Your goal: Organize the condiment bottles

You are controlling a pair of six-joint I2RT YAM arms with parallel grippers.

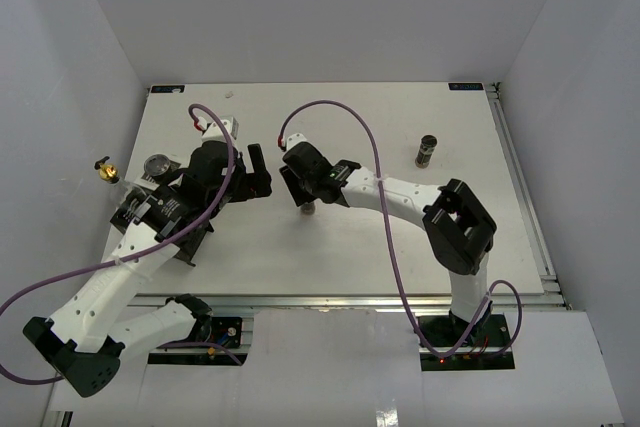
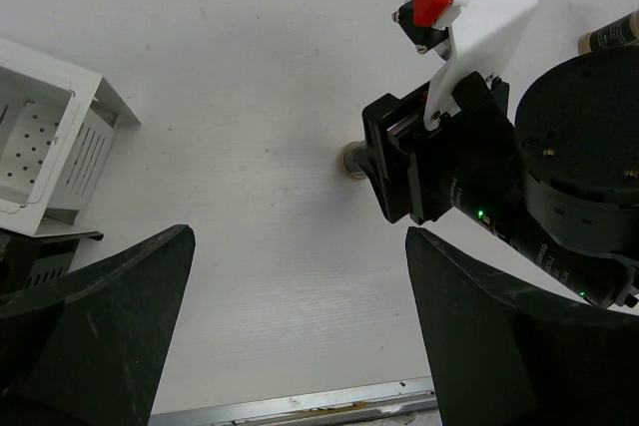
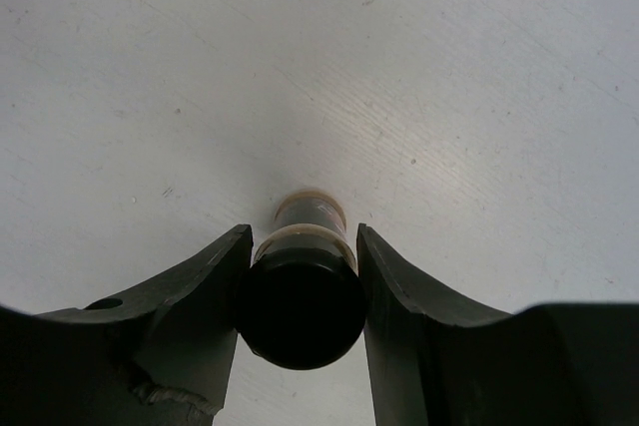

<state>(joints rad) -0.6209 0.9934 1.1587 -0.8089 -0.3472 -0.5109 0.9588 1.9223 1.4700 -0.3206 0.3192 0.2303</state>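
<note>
Top view: the right gripper (image 1: pixel 300 193) is about mid-bench, pinching a small dark-capped bottle (image 1: pixel 308 209) that pokes out just below it. The left gripper (image 1: pixel 258 175) sits just to its left, spread, nothing in it. Another dark bottle (image 1: pixel 427 150) stands well apart, toward the far right corner.

Left wrist view: its own fingers are wide apart, with the rack (image 2: pixel 55 142) off to the left.

Right wrist view: both fingers (image 3: pixel 195 291) are snug against the cap's sides, and the bottle stands on the bench (image 3: pixel 469 87).

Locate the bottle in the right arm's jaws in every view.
Top external: bottle near frame centre, beneath the right gripper.
Left wrist: mid-frame, beige end peeking left of that gripper.
Right wrist: bottom centre, dark cap between the jaws.
Shared landmark: the right gripper, seen in all three.
</note>
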